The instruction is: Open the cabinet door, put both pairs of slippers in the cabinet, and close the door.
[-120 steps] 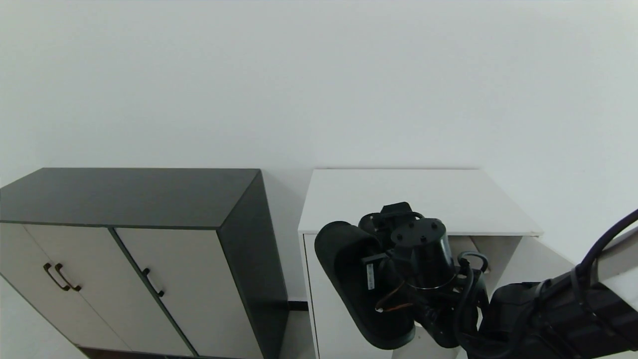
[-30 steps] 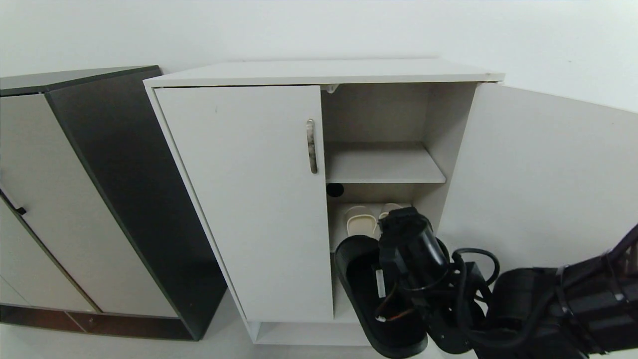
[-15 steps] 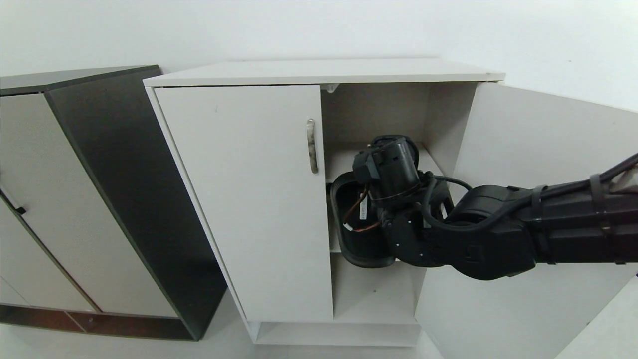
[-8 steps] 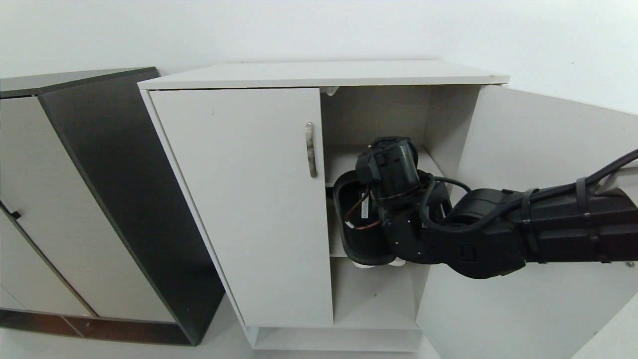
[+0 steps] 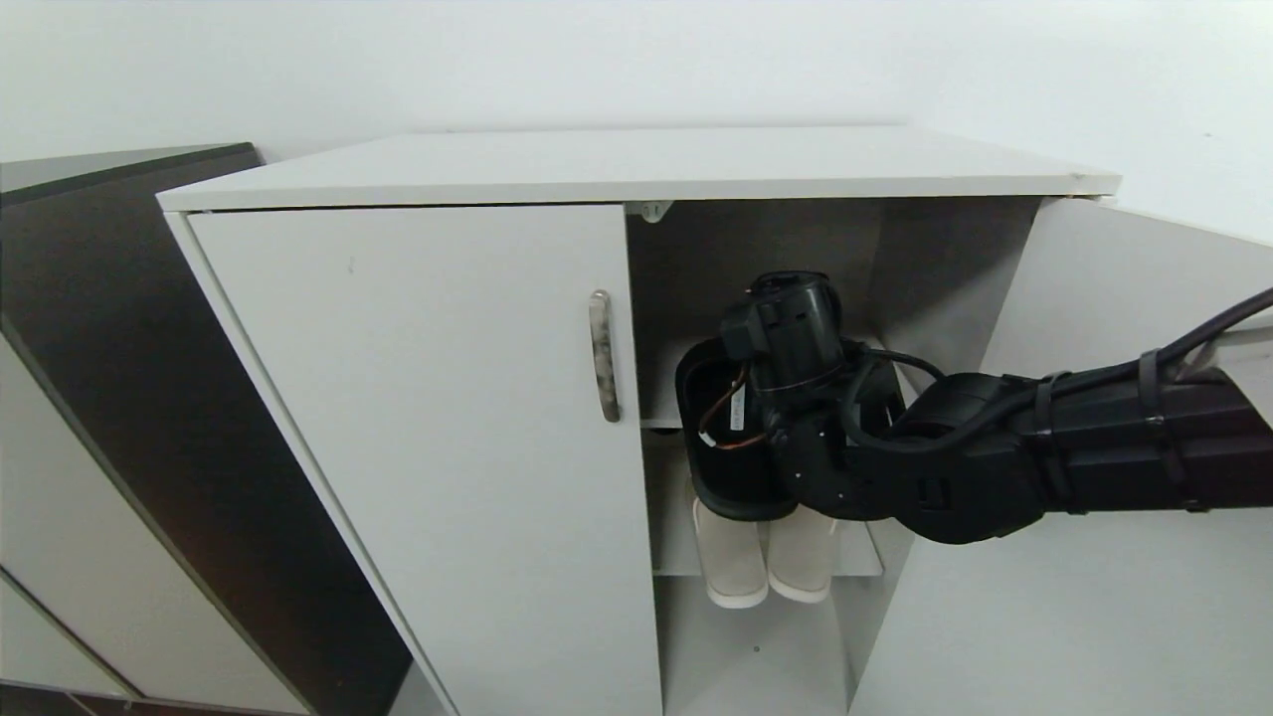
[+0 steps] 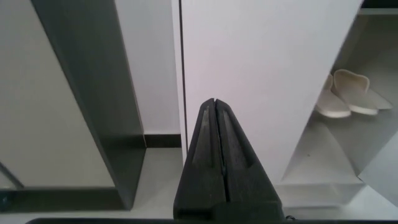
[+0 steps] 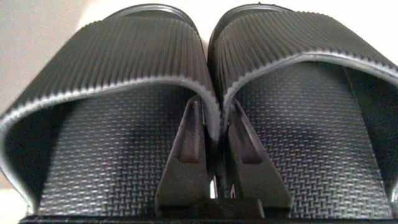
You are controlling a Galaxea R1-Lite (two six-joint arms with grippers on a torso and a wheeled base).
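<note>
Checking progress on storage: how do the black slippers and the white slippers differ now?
The black slippers are dark and clamped in the right gripper; the white slippers are pale and lie on a shelf. The black slippers are higher than the white slippers. Each pair sits side by side at the open cabinet.

dark cabinet (image 5: 109, 378): far left, against wall | wall (image 5: 636, 60): plain white | floor (image 6: 158, 167): pale

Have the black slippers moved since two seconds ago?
Yes: the black slippers rose from below the white slippers to the upper shelf's level.
</note>
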